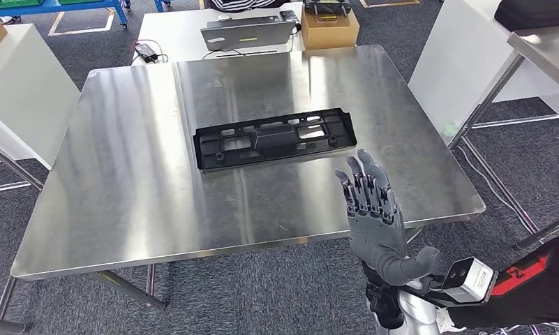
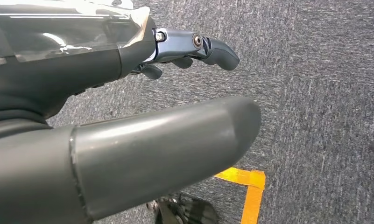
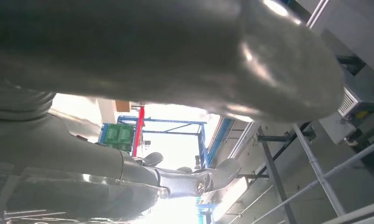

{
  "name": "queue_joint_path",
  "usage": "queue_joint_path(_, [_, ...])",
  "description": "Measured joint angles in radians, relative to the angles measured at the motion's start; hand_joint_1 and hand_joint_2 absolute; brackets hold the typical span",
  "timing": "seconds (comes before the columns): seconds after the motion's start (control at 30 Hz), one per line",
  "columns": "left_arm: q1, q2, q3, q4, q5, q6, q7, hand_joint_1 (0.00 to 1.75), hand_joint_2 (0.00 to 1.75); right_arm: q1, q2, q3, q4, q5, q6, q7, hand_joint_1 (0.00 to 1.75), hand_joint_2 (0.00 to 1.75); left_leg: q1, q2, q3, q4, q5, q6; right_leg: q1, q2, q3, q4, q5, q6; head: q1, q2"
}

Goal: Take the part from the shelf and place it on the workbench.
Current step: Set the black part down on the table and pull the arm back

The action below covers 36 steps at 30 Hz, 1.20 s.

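Observation:
The part (image 1: 275,137) is a long black plastic frame with cut-outs, lying flat near the middle of the steel workbench (image 1: 123,181). My right hand (image 1: 371,209) is raised over the bench's near right edge, palm turned toward me and fingers straight and apart, holding nothing; it is a short way to the near right of the part and not touching it. In the right wrist view the thumb (image 3: 175,46) and fingers (image 3: 194,179) point up toward the ceiling. In the left wrist view my left hand (image 2: 129,116) hangs over grey carpet with fingers (image 2: 199,49) extended and nothing in it.
Behind the bench stands a white table (image 1: 179,28) with a grey laptop-like case (image 1: 247,33), a cardboard box (image 1: 329,28) and a charger. White panels flank the bench left (image 1: 18,84) and right (image 1: 465,56). Yellow floor tape (image 2: 250,191) lies below my left hand.

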Motion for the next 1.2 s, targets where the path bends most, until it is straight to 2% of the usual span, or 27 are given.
queue_joint_path(0.07, [0.000, 0.000, 0.000, 0.000, 0.002, 0.001, 0.000, 0.00, 0.00, -0.001, 0.002, -0.006, 0.000, -0.002, 0.003, 0.001, 0.00, 0.00, -0.005, -0.003, 0.023, -0.043, 0.003, 0.011, 0.004, 0.000, -0.003, 0.000, 0.008, 0.013, 0.001, 0.000])
queue_joint_path(0.13, [0.000, 0.001, 0.000, 0.000, 0.006, 0.003, -0.002, 0.00, 0.00, -0.001, 0.002, -0.015, 0.001, -0.006, 0.007, 0.002, 0.00, 0.00, -0.008, -0.002, 0.013, -0.046, 0.012, 0.028, 0.005, 0.000, -0.009, 0.001, 0.014, 0.026, 0.002, 0.000])
queue_joint_path(0.17, [0.000, 0.000, 0.000, 0.000, 0.008, 0.005, -0.002, 0.00, 0.00, -0.001, 0.002, -0.020, 0.001, -0.008, 0.008, 0.002, 0.00, 0.00, -0.009, 0.000, 0.007, -0.048, 0.020, 0.038, 0.005, 0.000, -0.019, 0.013, 0.004, 0.028, 0.002, 0.000])
queue_joint_path(0.23, [0.000, 0.000, 0.001, 0.000, 0.011, 0.013, 0.002, 0.00, 0.00, -0.001, 0.001, -0.028, 0.004, -0.012, 0.011, 0.003, 0.00, 0.00, -0.010, 0.004, -0.011, -0.052, 0.038, 0.057, 0.005, 0.001, -0.056, 0.093, -0.057, 0.018, 0.004, 0.000])
queue_joint_path(0.3, [0.000, 0.002, 0.002, 0.000, 0.014, 0.023, 0.008, 0.00, 0.00, -0.001, 0.000, -0.034, 0.009, -0.017, 0.013, 0.006, 0.00, 0.00, -0.015, 0.005, -0.035, -0.051, 0.056, 0.066, 0.005, 0.002, -0.102, 0.226, -0.134, 0.007, 0.006, 0.000])
queue_joint_path(0.33, [0.000, 0.002, 0.003, 0.000, 0.015, 0.027, 0.010, 0.00, 0.00, -0.002, 0.000, -0.037, 0.012, -0.021, 0.013, 0.009, 0.00, 0.00, -0.019, 0.006, -0.048, -0.050, 0.065, 0.067, 0.006, 0.002, -0.112, 0.274, -0.154, 0.009, 0.006, 0.000])
queue_joint_path(0.37, [0.000, 0.002, 0.004, 0.000, 0.017, 0.030, 0.011, 0.00, 0.00, -0.003, 0.000, -0.039, 0.015, -0.023, 0.013, 0.012, 0.00, 0.00, -0.023, 0.005, -0.059, -0.050, 0.073, 0.068, 0.007, 0.002, -0.103, 0.288, -0.156, 0.015, 0.006, 0.000])
queue_joint_path(0.4, [0.000, 0.002, 0.004, 0.000, 0.018, 0.033, 0.012, 0.00, 0.00, -0.005, 0.000, -0.039, 0.019, -0.025, 0.013, 0.016, 0.00, 0.00, -0.026, 0.005, -0.069, -0.050, 0.081, 0.068, 0.008, 0.002, -0.074, 0.261, -0.143, 0.021, 0.006, 0.000])
queue_joint_path(0.43, [0.000, 0.001, 0.005, 0.000, 0.019, 0.034, 0.012, 0.00, 0.00, -0.009, 0.000, -0.040, 0.022, -0.026, 0.013, 0.018, 0.00, 0.00, -0.030, 0.004, -0.078, -0.049, 0.089, 0.068, 0.010, 0.002, -0.027, 0.198, -0.122, 0.025, 0.006, 0.000])
queue_joint_path(0.5, [0.000, 0.000, 0.005, 0.000, 0.019, 0.035, 0.012, 0.00, 0.00, -0.018, 0.000, -0.040, 0.025, -0.026, 0.013, 0.020, 0.00, 0.00, -0.035, 0.003, -0.090, -0.049, 0.105, 0.063, 0.018, 0.001, 0.075, 0.046, -0.095, 0.019, 0.005, 0.000])
queue_joint_path(0.53, [0.000, 0.000, 0.005, 0.000, 0.019, 0.036, 0.013, 0.00, 0.00, -0.021, 0.000, -0.040, 0.026, -0.026, 0.013, 0.021, 0.00, 0.00, -0.037, 0.003, -0.093, -0.049, 0.112, 0.059, 0.023, 0.000, 0.102, -0.003, -0.089, 0.014, 0.005, 0.000])
queue_joint_path(0.57, [0.000, 0.000, 0.006, 0.000, 0.019, 0.036, 0.013, 0.00, 0.00, -0.023, 0.000, -0.040, 0.027, -0.027, 0.013, 0.021, 0.00, 0.00, -0.037, 0.003, -0.095, -0.049, 0.119, 0.054, 0.027, 0.000, 0.112, -0.026, -0.087, 0.009, 0.005, 0.000])
queue_joint_path(0.6, [0.000, 0.000, 0.006, 0.000, 0.019, 0.036, 0.013, 0.00, 0.00, -0.025, 0.000, -0.041, 0.028, -0.027, 0.013, 0.022, 0.00, 0.00, -0.037, 0.003, -0.096, -0.051, 0.127, 0.048, 0.029, 0.000, 0.108, -0.029, -0.081, 0.005, 0.005, 0.000])
queue_joint_path(0.67, [0.001, 0.003, 0.006, 0.000, 0.019, 0.037, 0.013, 0.00, 0.00, -0.027, 0.001, -0.041, 0.030, -0.027, 0.012, 0.023, 0.00, 0.00, -0.032, 0.002, -0.105, -0.042, 0.121, 0.036, 0.018, -0.001, 0.095, -0.033, -0.066, -0.007, 0.005, 0.000])
queue_joint_path(0.7, [0.002, 0.004, 0.007, 0.000, 0.019, 0.037, 0.013, 0.00, 0.00, -0.028, 0.002, -0.042, 0.031, -0.027, 0.011, 0.024, 0.00, 0.00, -0.029, 0.001, -0.113, -0.023, 0.096, 0.029, 0.013, -0.003, 0.087, -0.035, -0.056, -0.015, 0.004, 0.000])
queue_joint_path(0.73, [0.003, 0.005, 0.007, 0.000, 0.019, 0.037, 0.013, 0.00, 0.00, -0.029, 0.003, -0.043, 0.033, -0.027, 0.010, 0.027, 0.00, 0.00, -0.025, 0.001, -0.127, 0.016, 0.053, 0.022, 0.008, -0.005, 0.077, -0.036, -0.045, -0.022, 0.003, 0.000])
queue_joint_path(0.8, [0.003, 0.006, 0.009, 0.000, 0.019, 0.037, 0.013, 0.00, 0.00, -0.028, 0.004, -0.044, 0.035, -0.028, 0.006, 0.033, 0.00, 0.00, -0.016, 0.001, -0.159, 0.137, -0.047, 0.009, 0.009, -0.007, 0.055, -0.034, -0.025, -0.029, 0.001, 0.000])
queue_joint_path(0.83, [0.003, 0.007, 0.009, 0.000, 0.019, 0.038, 0.014, 0.00, 0.00, -0.027, 0.005, -0.044, 0.035, -0.029, 0.004, 0.036, 0.00, 0.00, -0.011, 0.001, -0.169, 0.195, -0.075, 0.003, 0.009, -0.008, 0.043, -0.033, -0.015, -0.027, 0.001, 0.000])
queue_joint_path(0.87, [0.003, 0.008, 0.010, 0.000, 0.019, 0.039, 0.014, 0.00, 0.00, -0.026, 0.005, -0.044, 0.036, -0.029, 0.003, 0.038, 0.00, 0.00, -0.006, 0.002, -0.167, 0.229, -0.076, -0.003, 0.008, -0.009, 0.030, -0.031, -0.005, -0.024, 0.000, 0.000])
queue_joint_path(0.9, [0.003, 0.008, 0.010, 0.000, 0.019, 0.039, 0.014, 0.00, 0.00, -0.025, 0.005, -0.045, 0.037, -0.029, 0.001, 0.039, 0.00, 0.00, 0.001, 0.002, -0.149, 0.230, -0.057, -0.009, 0.005, -0.009, 0.016, -0.027, 0.004, -0.020, 0.000, 0.000])
queue_joint_path(0.97, [0.002, 0.009, 0.010, 0.000, 0.020, 0.039, 0.014, 0.00, 0.00, -0.025, 0.006, -0.046, 0.040, -0.030, -0.002, 0.041, 0.00, 0.00, 0.013, 0.002, -0.064, 0.133, -0.005, -0.021, -0.001, -0.009, -0.012, -0.011, 0.016, -0.009, 0.000, 0.000])
queue_joint_path(1.0, [0.001, 0.009, 0.011, 0.000, 0.020, 0.040, 0.014, 0.00, 0.00, -0.025, 0.007, -0.047, 0.041, -0.031, -0.004, 0.042, 0.00, 0.00, 0.014, 0.001, -0.015, 0.065, 0.000, -0.024, -0.002, -0.009, -0.025, -0.001, 0.020, -0.004, 0.000, 0.000])
queue_joint_path(1.03, [-0.001, 0.009, 0.011, 0.000, 0.020, 0.041, 0.014, 0.00, 0.00, -0.025, 0.007, -0.048, 0.042, -0.032, -0.006, 0.043, 0.00, 0.00, 0.013, -0.001, 0.021, 0.009, -0.005, -0.023, -0.001, -0.010, -0.034, 0.007, 0.025, 0.003, 0.000, 0.000])
queue_joint_path(1.07, [-0.002, 0.009, 0.010, 0.000, 0.020, 0.042, 0.014, 0.00, 0.00, -0.026, 0.008, -0.049, 0.042, -0.034, -0.007, 0.044, 0.00, 0.00, 0.010, -0.002, 0.038, -0.025, -0.016, -0.020, 0.001, -0.011, -0.040, 0.013, 0.030, 0.011, 0.001, 0.000])
queue_joint_path(1.1, [-0.002, 0.010, 0.010, 0.000, 0.020, 0.044, 0.015, 0.00, 0.00, -0.026, 0.009, -0.049, 0.043, -0.035, -0.007, 0.044, 0.00, 0.00, 0.004, -0.004, 0.041, -0.036, -0.021, -0.012, 0.003, -0.011, -0.044, 0.013, 0.036, 0.020, 0.001, 0.000])
queue_joint_path(1.17, [-0.002, 0.009, 0.011, 0.001, 0.020, 0.048, 0.016, 0.00, 0.00, -0.026, 0.010, -0.050, 0.045, -0.037, -0.008, 0.045, 0.00, 0.00, -0.002, -0.001, 0.025, -0.041, -0.007, 0.013, 0.005, -0.010, -0.053, 0.015, 0.043, 0.039, 0.002, 0.000])
queue_joint_path(1.2, [-0.003, 0.009, 0.011, 0.001, 0.020, 0.049, 0.016, 0.00, 0.00, -0.025, 0.010, -0.051, 0.045, -0.038, -0.008, 0.046, 0.00, 0.00, -0.003, 0.002, 0.015, -0.043, 0.003, 0.029, 0.004, -0.009, -0.063, 0.029, 0.027, 0.040, 0.003, 0.000])
